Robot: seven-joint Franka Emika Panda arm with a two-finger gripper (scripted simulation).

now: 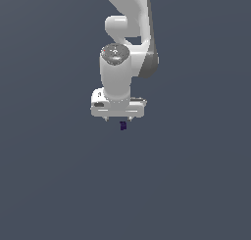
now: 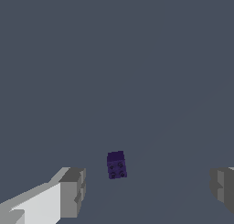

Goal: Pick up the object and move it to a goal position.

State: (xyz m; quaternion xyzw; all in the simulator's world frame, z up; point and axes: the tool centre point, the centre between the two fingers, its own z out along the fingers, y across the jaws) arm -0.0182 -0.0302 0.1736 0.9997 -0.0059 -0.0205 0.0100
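A white Panda arm's pincer (image 1: 118,119) hangs with its two grey fingertips (image 2: 73,191) spread wide and holding nothing, while the tiny navy-purple studded block (image 2: 116,164) lies on the plain grey surface between them, touching neither, just below the pincer in the exterior view.
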